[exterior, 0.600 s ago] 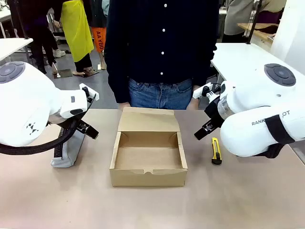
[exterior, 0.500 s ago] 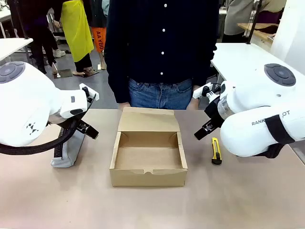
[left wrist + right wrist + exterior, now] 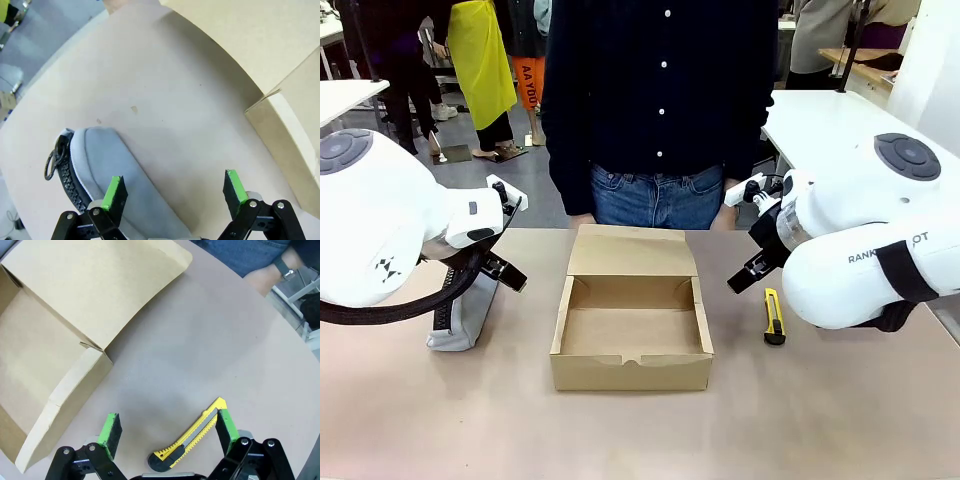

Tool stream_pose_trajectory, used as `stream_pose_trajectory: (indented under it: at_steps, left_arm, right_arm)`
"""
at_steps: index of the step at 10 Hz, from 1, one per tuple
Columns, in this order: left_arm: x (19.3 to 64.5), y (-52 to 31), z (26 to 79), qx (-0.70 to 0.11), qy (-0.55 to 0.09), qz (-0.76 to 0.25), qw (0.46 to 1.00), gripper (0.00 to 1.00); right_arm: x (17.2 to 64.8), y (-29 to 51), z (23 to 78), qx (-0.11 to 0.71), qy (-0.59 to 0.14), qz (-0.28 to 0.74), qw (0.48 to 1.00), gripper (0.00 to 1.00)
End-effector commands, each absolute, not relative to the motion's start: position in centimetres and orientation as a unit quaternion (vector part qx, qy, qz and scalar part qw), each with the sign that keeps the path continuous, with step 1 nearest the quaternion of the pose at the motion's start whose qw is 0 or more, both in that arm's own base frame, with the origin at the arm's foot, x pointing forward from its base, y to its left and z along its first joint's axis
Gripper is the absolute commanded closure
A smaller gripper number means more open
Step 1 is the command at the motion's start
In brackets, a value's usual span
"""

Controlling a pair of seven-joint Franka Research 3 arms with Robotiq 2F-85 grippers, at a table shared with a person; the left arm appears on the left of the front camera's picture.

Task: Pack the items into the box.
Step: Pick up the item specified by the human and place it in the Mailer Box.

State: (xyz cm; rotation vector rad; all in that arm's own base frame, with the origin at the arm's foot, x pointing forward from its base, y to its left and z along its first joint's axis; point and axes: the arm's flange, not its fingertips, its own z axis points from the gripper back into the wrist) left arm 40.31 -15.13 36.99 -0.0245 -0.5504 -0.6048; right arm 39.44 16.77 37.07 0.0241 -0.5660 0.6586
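The brown cardboard box (image 3: pixel 630 372) sits in the middle of the table, its flap lid (image 3: pixel 632 252) folded back toward the person and its inside bare. A grey zip pouch (image 3: pixel 468 312) with a black zipper edge stands on the table left of the box. My left gripper (image 3: pixel 507 271) hovers open just above it. In the left wrist view the pouch (image 3: pixel 107 170) lies under the left green pad, with the gripper (image 3: pixel 175 192) open and the box corner (image 3: pixel 292 122) to its right. My right gripper (image 3: pixel 741 276) hangs open right of the box, holding nothing.
A slim yellow-and-black utility knife (image 3: pixel 774 317) lies right of the box, and under the open right gripper (image 3: pixel 167 432) as the knife (image 3: pixel 192 436) in the right wrist view. A person in a dark shirt (image 3: pixel 660 90) stands at the far edge, both hands (image 3: pixel 267 274) resting there.
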Motion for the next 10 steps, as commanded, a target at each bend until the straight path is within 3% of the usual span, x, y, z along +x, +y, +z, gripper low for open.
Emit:
stream_pose_trajectory:
  at_steps: [1, 9, 10]
  left_arm:
    - [40.3, -15.1, 37.0, -0.012, -0.268, -0.294, 0.917, 0.0]
    - [40.3, -15.1, 37.0, -0.012, -0.268, -0.294, 0.917, 0.0]
    - [39.3, -15.0, 38.6, -0.079, -0.242, -0.368, 0.894, 0.0]
  right_arm:
    - [39.4, 16.8, 37.1, 0.012, -0.274, 0.319, 0.907, 0.0]
    - [39.4, 16.8, 37.1, 0.012, -0.274, 0.319, 0.907, 0.0]
    - [39.2, 16.7, 37.5, 0.031, -0.259, 0.327, 0.909, 0.0]
